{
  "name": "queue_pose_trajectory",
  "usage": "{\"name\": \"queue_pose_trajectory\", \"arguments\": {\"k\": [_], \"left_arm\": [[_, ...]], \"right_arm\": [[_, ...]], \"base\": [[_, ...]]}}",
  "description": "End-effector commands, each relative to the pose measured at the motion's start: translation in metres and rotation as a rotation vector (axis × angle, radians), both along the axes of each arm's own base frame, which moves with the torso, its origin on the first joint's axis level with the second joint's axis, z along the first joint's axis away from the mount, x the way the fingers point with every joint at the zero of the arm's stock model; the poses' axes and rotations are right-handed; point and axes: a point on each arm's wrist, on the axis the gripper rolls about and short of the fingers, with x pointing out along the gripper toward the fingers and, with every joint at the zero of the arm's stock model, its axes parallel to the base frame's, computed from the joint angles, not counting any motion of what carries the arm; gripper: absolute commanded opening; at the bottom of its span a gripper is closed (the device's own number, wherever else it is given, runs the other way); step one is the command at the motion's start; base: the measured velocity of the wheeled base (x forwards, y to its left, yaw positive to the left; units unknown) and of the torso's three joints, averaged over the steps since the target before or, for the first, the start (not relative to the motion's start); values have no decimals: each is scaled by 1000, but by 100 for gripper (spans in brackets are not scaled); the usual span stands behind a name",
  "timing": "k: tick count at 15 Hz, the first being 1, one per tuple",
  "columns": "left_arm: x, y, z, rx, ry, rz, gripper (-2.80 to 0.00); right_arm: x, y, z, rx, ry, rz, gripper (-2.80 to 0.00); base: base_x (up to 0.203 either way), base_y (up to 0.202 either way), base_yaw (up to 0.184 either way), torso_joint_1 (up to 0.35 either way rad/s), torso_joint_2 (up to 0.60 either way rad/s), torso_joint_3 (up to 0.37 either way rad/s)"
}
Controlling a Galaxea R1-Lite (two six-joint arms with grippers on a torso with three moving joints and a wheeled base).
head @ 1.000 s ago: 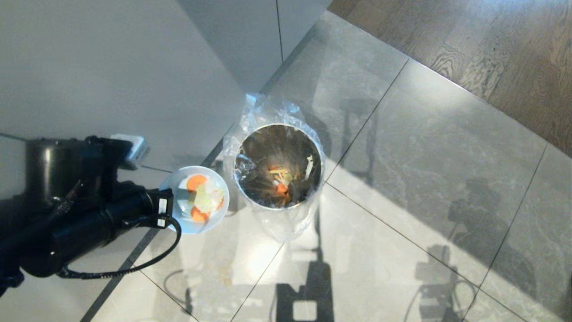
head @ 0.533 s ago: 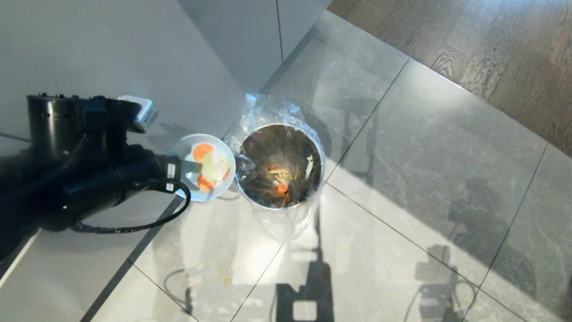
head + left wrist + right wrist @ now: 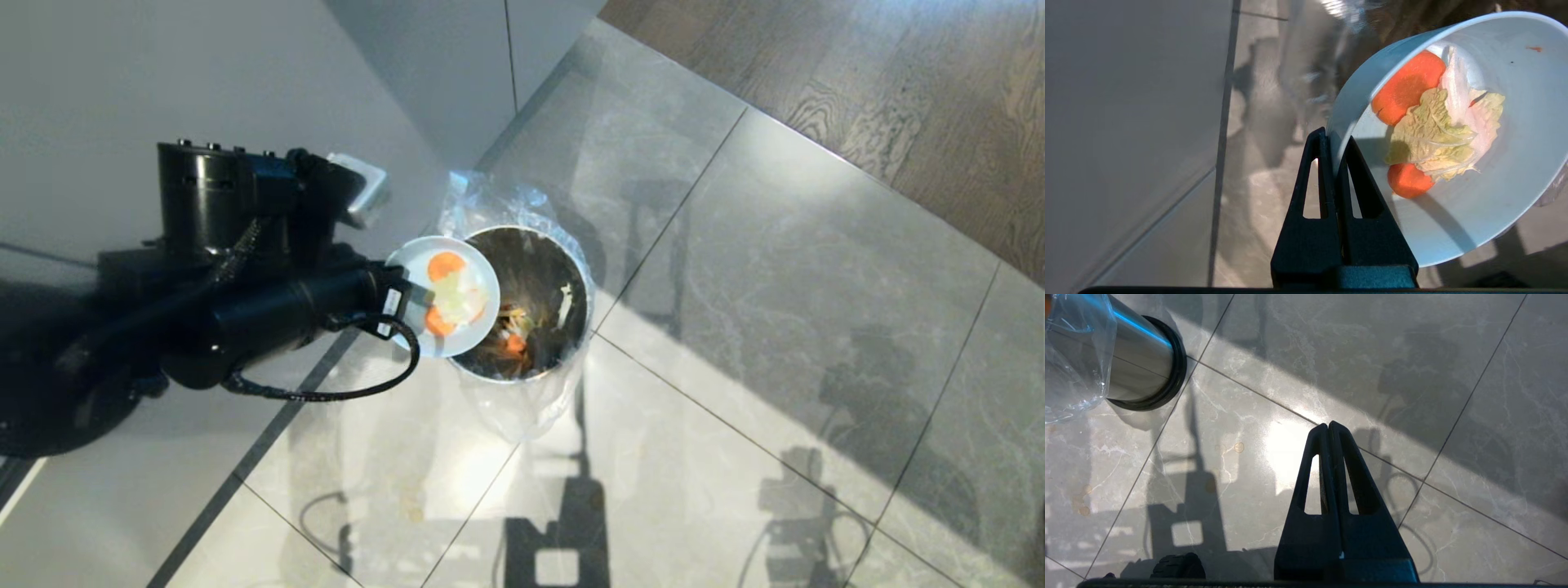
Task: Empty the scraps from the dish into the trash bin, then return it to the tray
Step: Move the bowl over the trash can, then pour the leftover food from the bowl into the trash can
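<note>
My left gripper [image 3: 406, 304] [image 3: 1334, 136] is shut on the rim of the dish [image 3: 478, 322] [image 3: 1506, 171], a small pale blue-white bowl. The dish is tilted and hangs over the left edge of the trash bin [image 3: 563, 253] [image 3: 1133, 361], a shiny steel cylinder with a crinkled clear liner. The scraps [image 3: 447, 294] [image 3: 1433, 126], orange carrot slices and pale cabbage pieces, still lie inside the dish. More scraps [image 3: 514, 331] rest at the bin's bottom. My right gripper [image 3: 1328, 426] hangs shut and empty over the floor, right of the bin. The tray is out of view.
The bin stands on glossy grey floor tiles [image 3: 775, 327] beside a pale cabinet front [image 3: 204, 98]. Wooden flooring [image 3: 898, 82] begins at the far right. The liner's loose plastic [image 3: 490, 196] sticks up behind the bin's rim.
My left arm has carried the dish up and to the right, from beside the bin to over its left rim. The dish has tilted more toward the bin. The scraps stay in it.
</note>
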Motion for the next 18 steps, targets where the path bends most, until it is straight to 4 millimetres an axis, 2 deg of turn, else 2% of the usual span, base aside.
{"name": "queue_pose_trajectory", "arguments": {"k": [1, 4, 8, 13, 18], "left_arm": [[4, -16, -6, 66, -2, -56, -280], [3, -26, -10, 164, -45, -121, -280], [11, -33, -8, 320, -168, -169, -280], [15, -40, -8, 383, -253, -193, -280], [18, -41, 2, 658, -382, -182, -280]], "right_arm": [[0, 0, 0, 0, 0, 0, -280], [0, 0, 0, 1, 0, 0, -280], [0, 0, 0, 1, 0, 0, -280], [0, 0, 0, 1, 0, 0, -280], [0, 0, 0, 1, 0, 0, -280]], "base": [[0, 0, 0, 0, 0, 0], [0, 0, 0, 0, 0, 0], [0, 0, 0, 0, 0, 0], [0, 0, 0, 0, 0, 0], [0, 0, 0, 0, 0, 0]]}}
